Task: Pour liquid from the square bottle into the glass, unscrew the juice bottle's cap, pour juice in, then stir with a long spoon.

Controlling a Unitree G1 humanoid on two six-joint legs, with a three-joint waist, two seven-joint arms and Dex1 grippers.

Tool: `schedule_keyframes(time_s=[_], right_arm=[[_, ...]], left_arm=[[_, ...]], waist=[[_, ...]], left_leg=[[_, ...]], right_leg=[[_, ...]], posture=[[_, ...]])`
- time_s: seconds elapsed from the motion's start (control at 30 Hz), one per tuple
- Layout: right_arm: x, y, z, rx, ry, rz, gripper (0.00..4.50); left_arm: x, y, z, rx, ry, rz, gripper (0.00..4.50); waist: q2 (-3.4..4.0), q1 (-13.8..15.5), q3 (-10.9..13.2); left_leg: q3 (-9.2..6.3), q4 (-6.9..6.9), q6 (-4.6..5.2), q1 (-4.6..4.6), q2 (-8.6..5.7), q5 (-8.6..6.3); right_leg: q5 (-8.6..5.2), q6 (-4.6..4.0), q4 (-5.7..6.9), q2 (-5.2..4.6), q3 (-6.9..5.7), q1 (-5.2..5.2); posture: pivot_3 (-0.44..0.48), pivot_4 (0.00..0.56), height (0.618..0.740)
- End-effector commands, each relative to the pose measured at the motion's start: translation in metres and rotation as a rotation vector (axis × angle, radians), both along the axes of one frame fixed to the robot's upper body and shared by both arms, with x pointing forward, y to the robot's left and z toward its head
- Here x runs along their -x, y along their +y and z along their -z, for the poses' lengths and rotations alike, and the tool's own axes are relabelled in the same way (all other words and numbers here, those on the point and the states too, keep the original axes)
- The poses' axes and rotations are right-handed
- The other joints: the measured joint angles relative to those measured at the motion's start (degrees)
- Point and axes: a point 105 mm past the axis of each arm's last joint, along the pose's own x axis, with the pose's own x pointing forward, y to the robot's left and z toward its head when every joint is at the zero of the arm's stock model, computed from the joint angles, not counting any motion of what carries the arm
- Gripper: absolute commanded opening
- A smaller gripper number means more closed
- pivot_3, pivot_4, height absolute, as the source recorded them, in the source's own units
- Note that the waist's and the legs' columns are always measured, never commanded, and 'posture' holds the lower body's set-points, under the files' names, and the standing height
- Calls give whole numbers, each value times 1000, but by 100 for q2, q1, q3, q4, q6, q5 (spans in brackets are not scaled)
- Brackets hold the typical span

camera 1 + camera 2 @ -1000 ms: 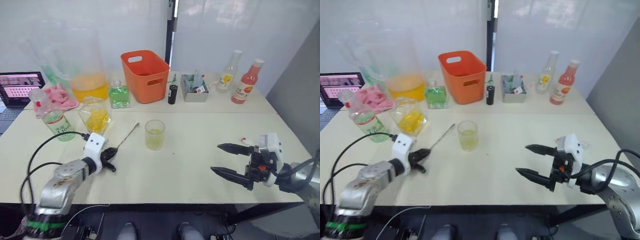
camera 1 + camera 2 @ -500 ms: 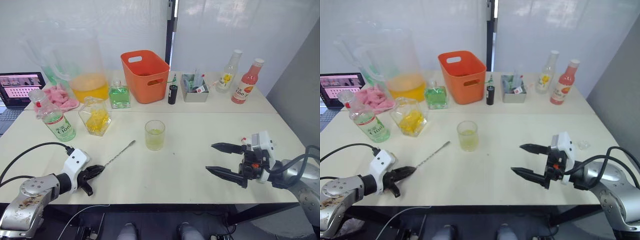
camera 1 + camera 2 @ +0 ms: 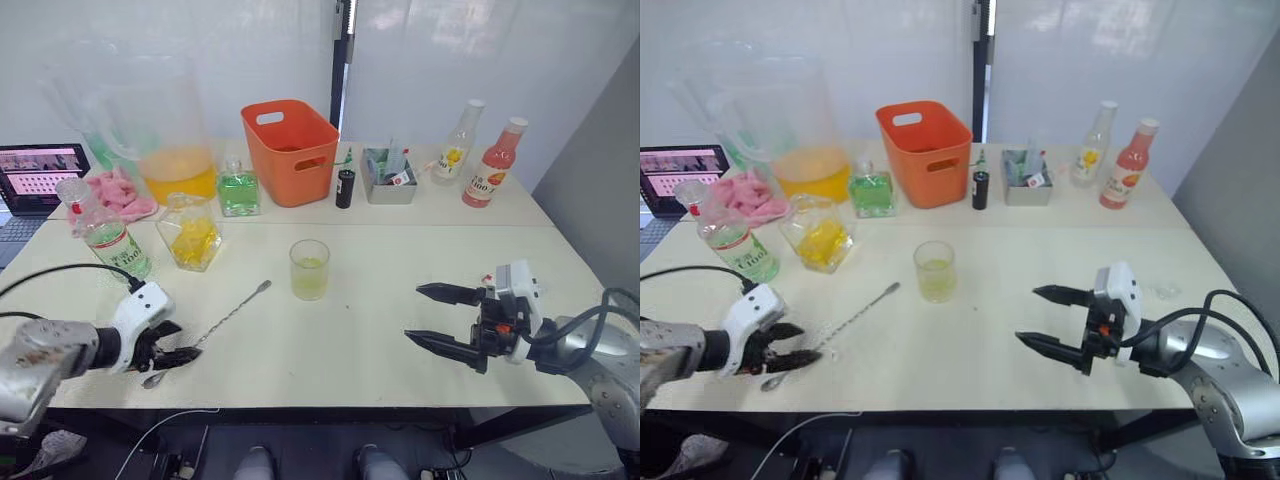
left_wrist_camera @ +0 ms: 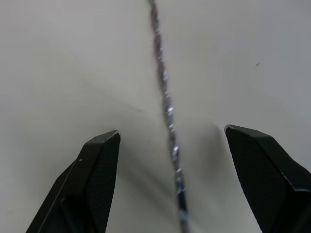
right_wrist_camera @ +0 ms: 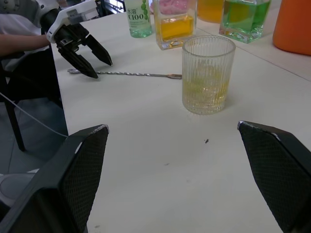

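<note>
From the head cameras I have the long spoon (image 3: pixel 212 328) lying flat on the counter (image 3: pixel 340 350), running diagonally from its near-left end by my left tool (image 3: pixel 166 344) up toward the glass (image 3: pixel 309 269), which stands mid-counter with pale yellow-green liquid in its bottom. The left tool is spread open over the spoon's near end, fingers either side of it; whether they touch the counter I cannot tell. My right tool (image 3: pixel 438 315) hangs wide open and empty over the near right of the counter, well apart from everything. The square bottle (image 3: pixel 192 236) and the juice bottle (image 3: pixel 108 240) stand at the far left, the juice bottle's white cap on. In the left wrist view the twisted stem (image 4: pixel 167 114) runs straight up between my two fingers (image 4: pixel 95 170), roughly centred in the gap. I judge it light, rigid and thin, lying so low that the pads may slide over it or roll it; the twist should give some bite, so I would close squarely across the stem there. In the right wrist view the ribbed glass (image 5: pixel 208 73) sits straight ahead, the spoon behind it and the left tool (image 5: pixel 91 58) straddling its end. Glass is breakable, light and easily tipped, so stirring wants care.
</note>
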Motion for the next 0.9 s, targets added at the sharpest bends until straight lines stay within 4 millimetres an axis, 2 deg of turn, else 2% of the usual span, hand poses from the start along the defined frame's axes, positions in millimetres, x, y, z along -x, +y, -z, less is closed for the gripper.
schedule_keyframes(time_s=[0.03,0.23,0.27,0.33,0.6,0.73,0.9], right_arm=[[2,2,-7,6,-56,0,4500],[3,4,-3,7,-58,17,4500],[3,4,-2,9,-59,19,4500],[3,4,-2,13,-60,21,4500],[3,3,1,29,-58,19,4500],[1,-2,7,74,-50,34,4500],[-6,-7,5,45,-1,64,4500]], left_arm=[[3,-3,6,-15,47,10,3641],[-1,-12,12,-46,66,21,3641],[-1,-14,13,-51,68,25,3117],[1,-19,16,-60,83,38,2660],[2,-19,16,-62,87,-1,19],[1,-17,13,-32,63,-39,19],[-22,-8,-22,57,-142,-105,19]], waist=[[-2,2,1],[2,31,-1],[2,32,-2],[2,30,-2],[2,15,-2],[4,24,-3],[-1,29,0]], left_leg=[[2,-2,0,-2,0,0],[-1,-14,0,0,0,0],[-1,-12,0,1,0,0],[-2,-8,-1,1,0,0],[0,-9,0,1,0,0],[0,-8,0,1,0,0],[-1,-5,1,0,0,0]], right_leg=[[0,0,-1,0,0,0],[-2,0,5,2,-3,-3],[-2,0,4,2,-3,-2],[-2,0,5,2,-3,0],[-2,0,4,2,-2,0],[-2,0,5,2,-2,1],[-1,0,6,3,-2,1]], posture=[[0,150,738],[0,150,738],[0,150,738],[0,150,738],[0,150,738],[0,150,738],[0,150,738]])
